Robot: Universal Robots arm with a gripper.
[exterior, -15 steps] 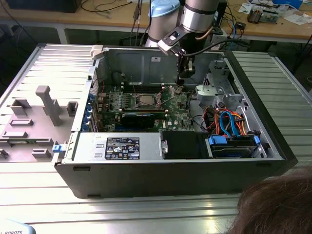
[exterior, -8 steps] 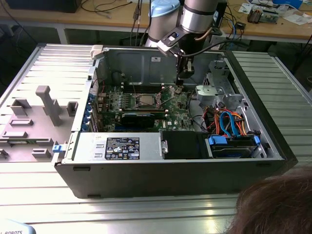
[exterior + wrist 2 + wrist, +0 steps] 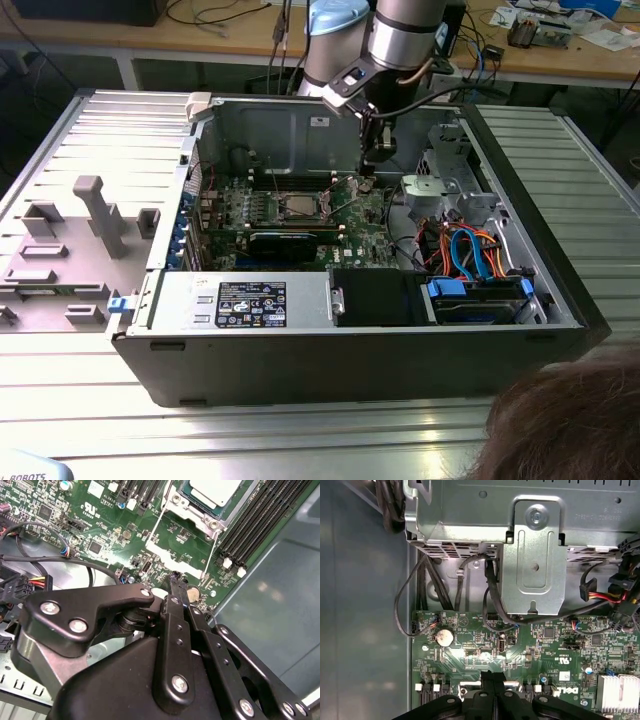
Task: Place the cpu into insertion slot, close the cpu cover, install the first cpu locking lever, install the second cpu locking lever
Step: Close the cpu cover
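Item: gripper (image 3: 176, 582); black metal linkage fingers with screw heads, drawn together to a narrow point, nothing visible between them; tip low over the green motherboard (image 3: 470, 625), just beside the coin cell (image 3: 445, 637).

Item: cpu (image 3: 214, 489); flat square, dull silver-grey lid, matt; seated in the insertion slot (image 3: 184, 507), whose silvery rim carries small screws; well apart from the fingertips, further along the board.

Item: cpu cover (image 3: 159, 522); two thin bright side arms running from the slot toward the gripper, joined by a silvery bar; apparently unlatched.

Item: drive cage (image 3: 535, 555); folded grey sheet metal, hard edges; black cables (image 3: 487, 595) looped beneath it.

Item: computer case (image 3: 300, 350); grey steel, lying open on a ribbed table (image 3: 300, 420).

Hazards, as judged:
- The cover's arms are thin and smooth; a pinched tip pressing one could slide off and strike the small board parts or the coin cell.
- An off-line push could bend the cover or leave it short of its catch.
- The wrist could snag the loose cables.
- A person's head (image 3: 570, 420) is close to the case.
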